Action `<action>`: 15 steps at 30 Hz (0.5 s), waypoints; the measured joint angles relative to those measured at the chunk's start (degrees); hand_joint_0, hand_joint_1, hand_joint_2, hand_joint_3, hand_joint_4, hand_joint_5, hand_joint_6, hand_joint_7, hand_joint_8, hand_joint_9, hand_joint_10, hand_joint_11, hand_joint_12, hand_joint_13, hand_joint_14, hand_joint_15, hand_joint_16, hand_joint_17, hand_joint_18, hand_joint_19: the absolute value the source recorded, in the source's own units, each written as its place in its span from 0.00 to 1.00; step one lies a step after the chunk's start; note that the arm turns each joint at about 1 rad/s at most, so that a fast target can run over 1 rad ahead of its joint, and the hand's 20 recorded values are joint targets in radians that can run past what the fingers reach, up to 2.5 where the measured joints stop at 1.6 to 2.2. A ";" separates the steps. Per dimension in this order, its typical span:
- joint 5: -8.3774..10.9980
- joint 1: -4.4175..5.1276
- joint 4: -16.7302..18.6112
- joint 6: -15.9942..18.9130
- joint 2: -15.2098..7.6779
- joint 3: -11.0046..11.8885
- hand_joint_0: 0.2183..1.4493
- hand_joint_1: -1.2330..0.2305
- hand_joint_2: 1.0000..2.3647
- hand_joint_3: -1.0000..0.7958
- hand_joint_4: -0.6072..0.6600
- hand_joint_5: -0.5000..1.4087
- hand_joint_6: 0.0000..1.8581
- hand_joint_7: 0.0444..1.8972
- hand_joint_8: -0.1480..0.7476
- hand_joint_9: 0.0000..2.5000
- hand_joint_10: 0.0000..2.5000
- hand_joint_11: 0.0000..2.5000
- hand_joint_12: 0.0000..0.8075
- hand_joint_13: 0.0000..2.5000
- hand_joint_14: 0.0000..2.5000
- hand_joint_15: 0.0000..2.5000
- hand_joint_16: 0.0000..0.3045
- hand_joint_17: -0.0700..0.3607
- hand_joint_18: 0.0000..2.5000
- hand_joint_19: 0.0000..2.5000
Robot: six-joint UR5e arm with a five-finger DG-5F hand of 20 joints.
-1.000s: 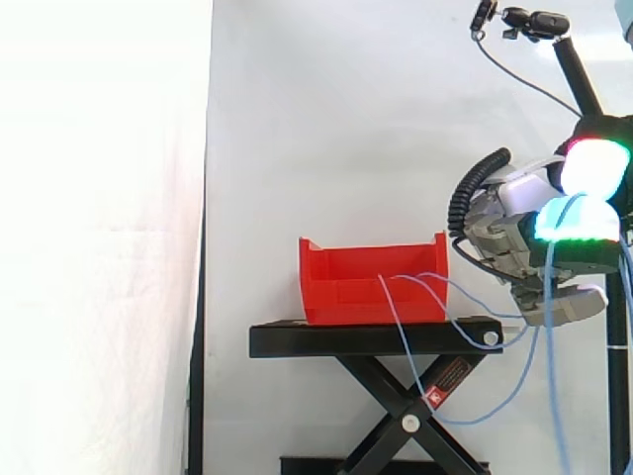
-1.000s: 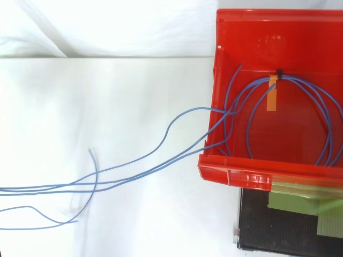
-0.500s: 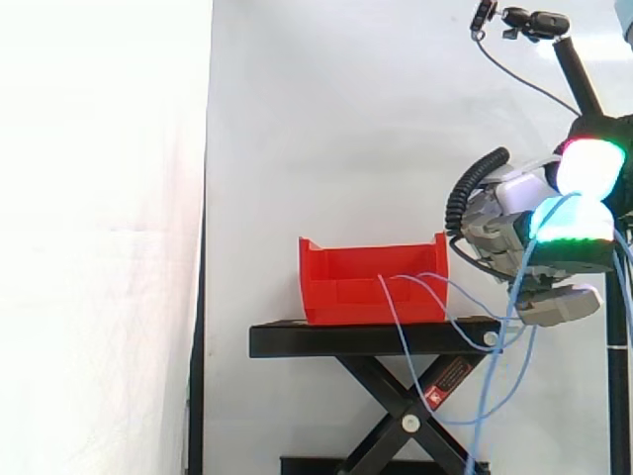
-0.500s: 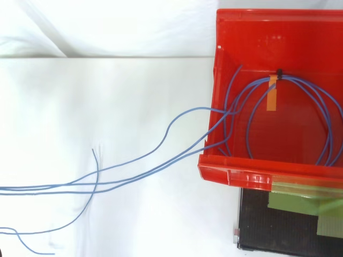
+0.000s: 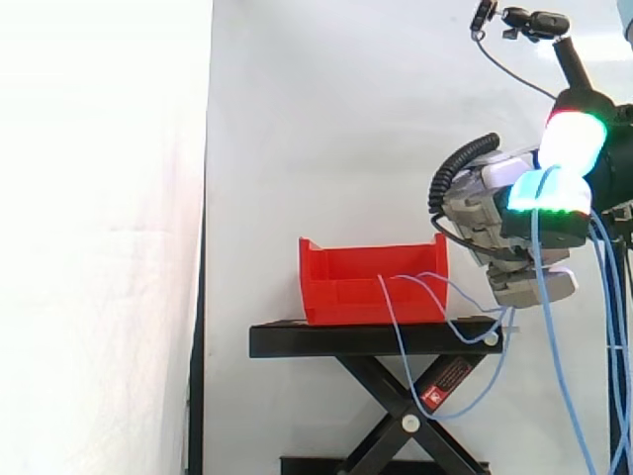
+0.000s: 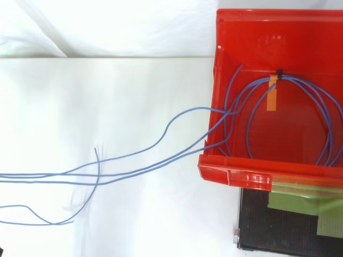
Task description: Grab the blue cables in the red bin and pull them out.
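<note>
A red bin (image 5: pixel 371 282) stands on a black scissor stand (image 5: pixel 366 339). From above, blue cables (image 6: pixel 161 142) loop inside the bin (image 6: pixel 278 48), tied by a black tie with an orange tape strip (image 6: pixel 272 97), and several strands run out over its left wall across the white surface. In the side view my hand (image 5: pixel 519 233) hovers just right of the bin, slightly above its rim. Its fingers are curled round the blue cables (image 5: pixel 394 319), which sag from the bin to the hand and hang down from it.
A camera on a black pole (image 5: pixel 534 22) stands at the upper right behind my hand. A white curtain backs the scene. From above, the black stand top (image 6: pixel 278 230) carries green tape (image 6: pixel 300 202) below the bin.
My hand has moved left and a little up, closer to the bin. The strands between bin and hand hang slacker, and the loose cable ends on the white surface have shifted.
</note>
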 measured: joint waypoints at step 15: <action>0.00 -0.01 5.17 0.00 0.01 0.00 0.61 0.19 0.00 0.03 0.57 0.64 0.60 0.16 0.37 0.54 0.54 0.53 0.36 0.54 0.47 0.49 0.12 0.36 0.40 0.46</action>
